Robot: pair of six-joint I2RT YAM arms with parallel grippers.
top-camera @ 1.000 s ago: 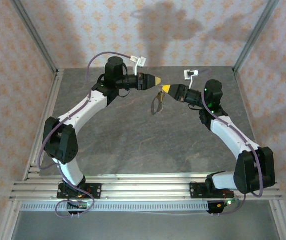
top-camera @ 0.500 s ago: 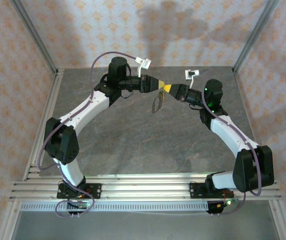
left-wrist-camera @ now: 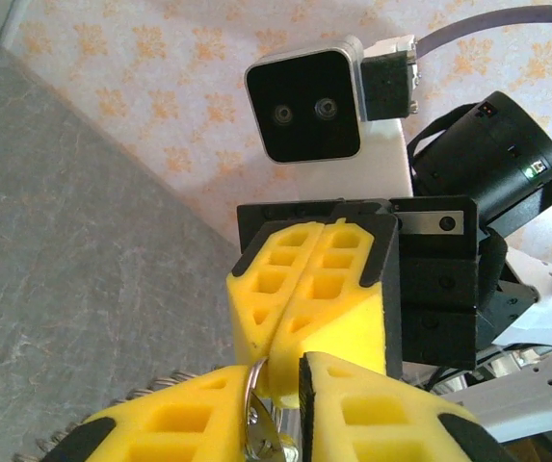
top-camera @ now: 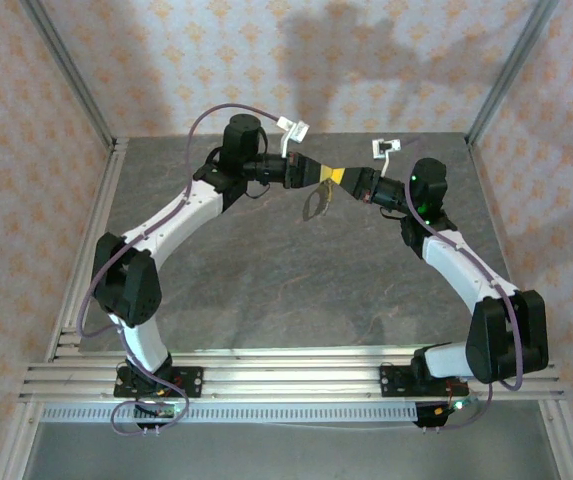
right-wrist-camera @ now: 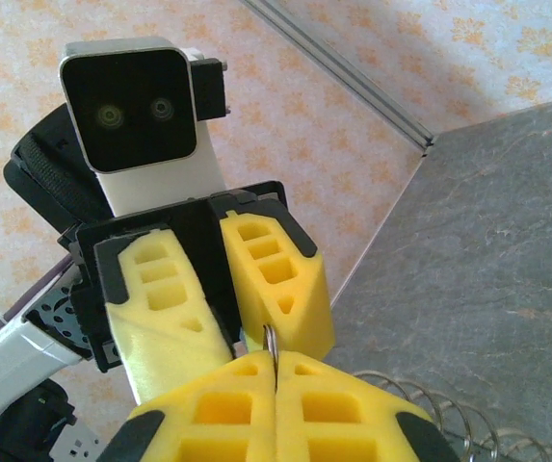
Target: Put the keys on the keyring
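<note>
Above the middle back of the table, my left gripper point(top-camera: 318, 173) and right gripper point(top-camera: 336, 177) meet tip to tip. The keyring point(top-camera: 316, 203) hangs below them as a broad dark loop. In the right wrist view my right gripper point(right-wrist-camera: 276, 361) is shut on the ring's wire point(right-wrist-camera: 270, 339). The left gripper point(right-wrist-camera: 251, 332) faces it with its fingers apart. In the left wrist view the ring point(left-wrist-camera: 253, 395) stands in the gap of my open left gripper point(left-wrist-camera: 277, 371), against the left finger. A silvery flat piece point(left-wrist-camera: 268, 438) hangs on it. The orange-headed key is out of view.
A wire coil point(right-wrist-camera: 430, 409) trails from the ring, and shows again as a coil point(left-wrist-camera: 155, 387) beside my left finger. Grey stone-look table point(top-camera: 296, 290) lies below, with patterned walls behind and metal rails point(top-camera: 296, 375) at the near edge.
My left gripper moved right until its tip met the right gripper's, and its fingers now stand apart around the ring. The right gripper held almost still with the ring.
</note>
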